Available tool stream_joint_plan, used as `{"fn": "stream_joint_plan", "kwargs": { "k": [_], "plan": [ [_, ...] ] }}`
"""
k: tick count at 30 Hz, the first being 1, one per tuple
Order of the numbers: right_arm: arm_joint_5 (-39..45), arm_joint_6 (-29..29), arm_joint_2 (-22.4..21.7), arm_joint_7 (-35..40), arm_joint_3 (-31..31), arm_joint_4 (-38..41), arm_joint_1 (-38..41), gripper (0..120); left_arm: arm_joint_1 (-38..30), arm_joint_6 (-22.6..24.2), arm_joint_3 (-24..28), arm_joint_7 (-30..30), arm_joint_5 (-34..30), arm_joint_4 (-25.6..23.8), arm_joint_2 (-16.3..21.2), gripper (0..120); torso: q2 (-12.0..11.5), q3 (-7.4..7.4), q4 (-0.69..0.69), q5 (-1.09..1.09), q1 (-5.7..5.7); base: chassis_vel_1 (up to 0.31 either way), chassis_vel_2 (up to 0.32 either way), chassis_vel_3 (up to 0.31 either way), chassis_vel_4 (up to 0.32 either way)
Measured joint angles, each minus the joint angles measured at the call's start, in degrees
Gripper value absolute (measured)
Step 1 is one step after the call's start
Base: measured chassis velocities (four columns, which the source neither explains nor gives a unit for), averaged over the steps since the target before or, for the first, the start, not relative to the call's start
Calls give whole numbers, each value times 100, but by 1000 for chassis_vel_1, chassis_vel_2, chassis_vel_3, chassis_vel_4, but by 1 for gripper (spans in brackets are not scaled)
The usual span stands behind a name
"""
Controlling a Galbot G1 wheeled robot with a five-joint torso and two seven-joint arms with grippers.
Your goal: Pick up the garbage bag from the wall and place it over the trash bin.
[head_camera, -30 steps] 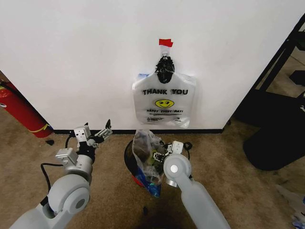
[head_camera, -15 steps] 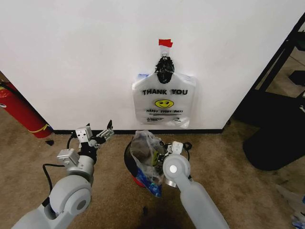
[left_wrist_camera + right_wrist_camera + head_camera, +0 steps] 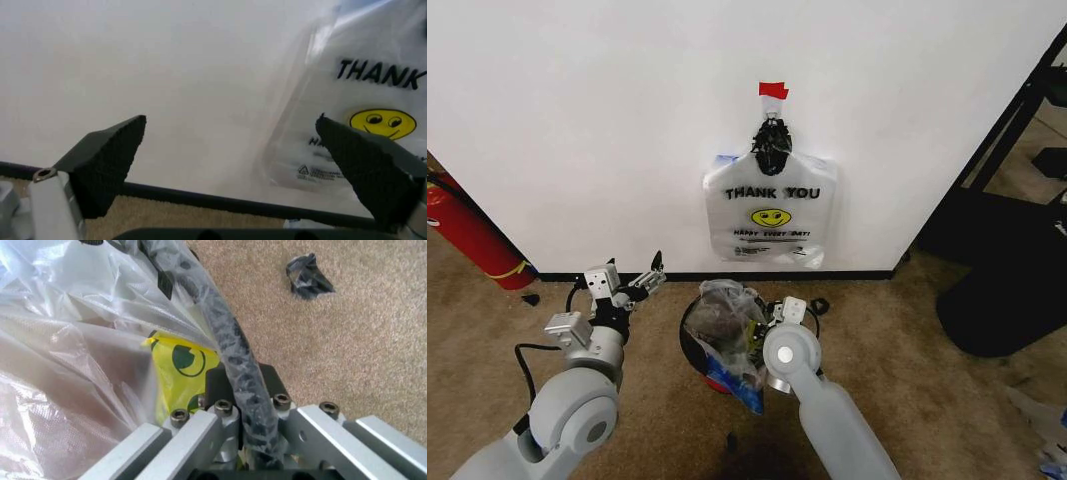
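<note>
Draping step. The right pincer (image 3: 233,425), clamped on the garbage bag (image 3: 727,330) at the rim of the trash bin (image 3: 695,350), held it over the opening. The left pincer (image 3: 649,275) hung open nearby. The far rim probably needed covering next.

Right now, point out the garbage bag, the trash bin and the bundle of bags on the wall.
garbage bag (image 3: 727,325), head view, crinkled top.
trash bin (image 3: 689,338), head view, left rim.
bundle of bags (image 3: 771,215), head view, smiley print.

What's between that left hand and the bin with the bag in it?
In the head view, just bare brown carpet lies between the open left hand and the trash bin, where the garbage bag sits.
</note>
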Motion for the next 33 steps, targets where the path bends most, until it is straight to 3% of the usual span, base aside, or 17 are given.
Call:
{"fn": "stream_joint_plan", "kwargs": {
  "k": [4, 15, 24, 31, 33],
  "plan": [
    [17, 65, 26, -3, 58, 43, -54, 0, 25, 8, 40, 0, 15, 0, -13, 100, 0, 0, 1, 0, 1, 0, 0, 0, 0],
    [-180, 893, -33, -888, 504, 890, -630, 0, 125, 117, 329, 33, 154, -188, -52, 99, -1, 1, 0, 0, 1, 0, 0, 0, 0],
    [-432, 991, -109, -1225, 673, 1400, -1066, 0, 139, 303, 465, 57, 24, -567, 119, 98, -1, 0, 0, 0, 1, 0, 0, 0, 0],
    [-1059, 1055, -138, -1461, 657, 1579, -1396, 0, 52, 1106, 525, 53, -581, -1150, 592, 98, -1, 0, 1, 0, 1, 0, 0, 0, 0],
    [-1257, 1061, -162, -1535, 654, 1607, -1449, 0, -102, 1418, 526, 19, -1079, -1297, 836, 97, -1, 0, 1, 0, 1, 0, 0, 0, 0]
  ]
}}
